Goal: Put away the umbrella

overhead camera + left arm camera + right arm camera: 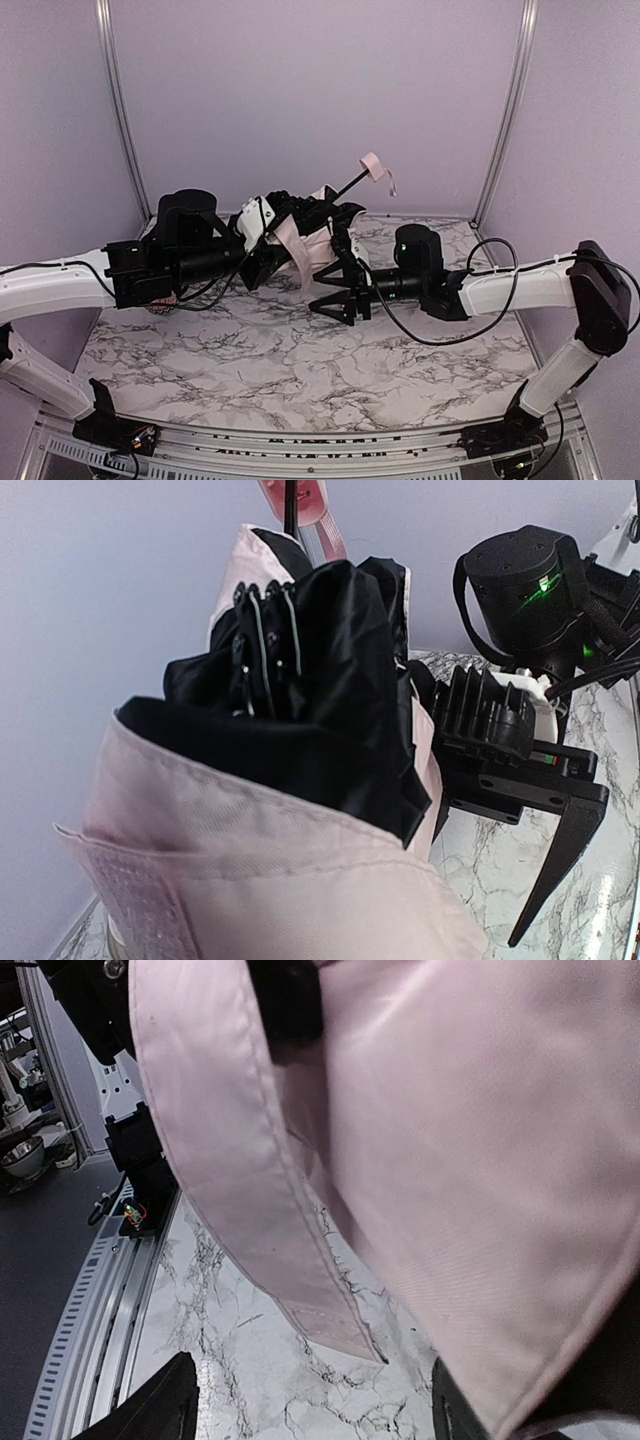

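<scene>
Pink umbrella (292, 238) in left gripper (270, 240)

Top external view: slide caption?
Left gripper holds the bunched umbrella above the table; right gripper open close by.

Pale pink, black-lined umbrella (292, 240), grey-veined white marble table (300, 365), lilac walls (320, 100)

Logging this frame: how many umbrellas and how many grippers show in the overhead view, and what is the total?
umbrella: 1
grippers: 2 (left gripper, right gripper)
total: 3
</scene>
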Robot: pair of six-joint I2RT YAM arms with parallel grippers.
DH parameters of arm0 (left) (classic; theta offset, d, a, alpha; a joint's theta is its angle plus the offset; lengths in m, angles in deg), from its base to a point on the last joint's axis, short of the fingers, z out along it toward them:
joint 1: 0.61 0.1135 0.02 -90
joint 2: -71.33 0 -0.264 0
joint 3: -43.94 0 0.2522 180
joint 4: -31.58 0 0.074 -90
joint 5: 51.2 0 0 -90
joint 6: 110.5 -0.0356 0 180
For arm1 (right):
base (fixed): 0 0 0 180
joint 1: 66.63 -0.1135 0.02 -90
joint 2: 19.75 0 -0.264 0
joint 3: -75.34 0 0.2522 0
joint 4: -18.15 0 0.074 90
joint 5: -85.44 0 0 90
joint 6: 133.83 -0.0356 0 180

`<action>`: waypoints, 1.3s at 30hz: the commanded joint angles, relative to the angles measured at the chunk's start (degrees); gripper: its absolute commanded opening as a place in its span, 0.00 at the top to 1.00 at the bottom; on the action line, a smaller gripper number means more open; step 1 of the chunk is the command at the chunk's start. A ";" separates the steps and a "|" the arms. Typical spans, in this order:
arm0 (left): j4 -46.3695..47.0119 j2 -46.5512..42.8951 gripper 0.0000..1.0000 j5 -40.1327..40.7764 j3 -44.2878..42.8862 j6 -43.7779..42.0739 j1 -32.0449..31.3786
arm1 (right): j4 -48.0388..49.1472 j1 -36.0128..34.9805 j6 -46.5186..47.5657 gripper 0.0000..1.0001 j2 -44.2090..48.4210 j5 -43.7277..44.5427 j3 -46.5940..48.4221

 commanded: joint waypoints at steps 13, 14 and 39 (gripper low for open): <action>4.74 -1.54 1.00 -3.43 -3.36 0.40 -0.09 | 9.06 -0.89 -4.51 0.43 -4.64 -7.56 3.39; 4.69 -1.54 1.00 -3.27 -3.32 0.40 -0.09 | 9.23 -0.89 -4.59 0.50 -4.60 -7.96 3.48; 5.36 0.68 1.00 0.07 -4.35 0.82 0.04 | 14.00 -2.56 -11.51 0.63 -6.95 -13.98 4.57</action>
